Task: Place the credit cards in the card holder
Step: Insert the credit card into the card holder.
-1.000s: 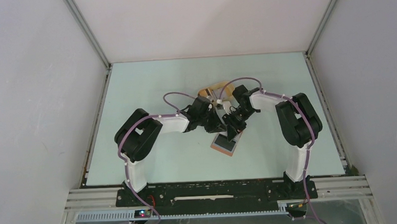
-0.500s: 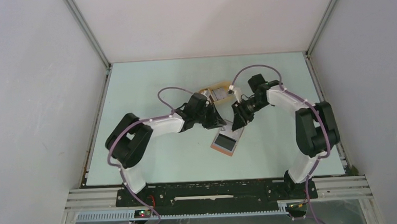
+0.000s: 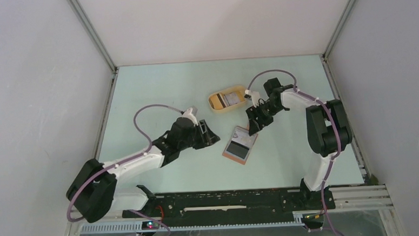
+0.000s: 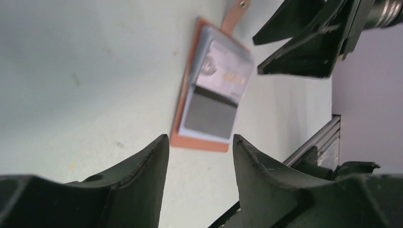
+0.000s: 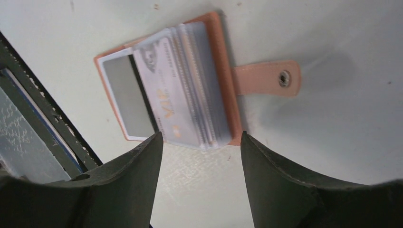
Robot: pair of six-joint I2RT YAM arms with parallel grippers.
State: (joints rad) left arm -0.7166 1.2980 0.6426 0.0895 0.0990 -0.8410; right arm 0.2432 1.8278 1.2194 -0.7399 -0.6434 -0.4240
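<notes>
I see the pale green table (image 3: 157, 93) with both arms bent over it. The left arm (image 3: 134, 162) lies low and reaches in from the near left. The right arm (image 3: 321, 123) stands up on the right and bends back toward the middle.

The yellow tray (image 3: 217, 102) sits past the middle of the table. A small grey flat thing (image 3: 229, 99) lies in it, and I cannot tell what it is.

The card holder (image 3: 240, 147) lies open and flat on the table, near the middle, closer to me than the tray. It is between the two pincers.

The left gripper (image 4: 199, 142) is spread apart with nothing in it. It is just left of the card holder and not touching it. The right gripper (image 5: 202, 137) is spread apart too, with nothing in it. It hangs over the far end of the card holder.

Inside the card holder I see a bunch of clear pockets (image 5: 209, 95). A pale card (image 5: 166, 90) with gold letters sits in them. The little snap tab (image 5: 268, 78) sticks out flat on the table from the card holder's edge
</notes>
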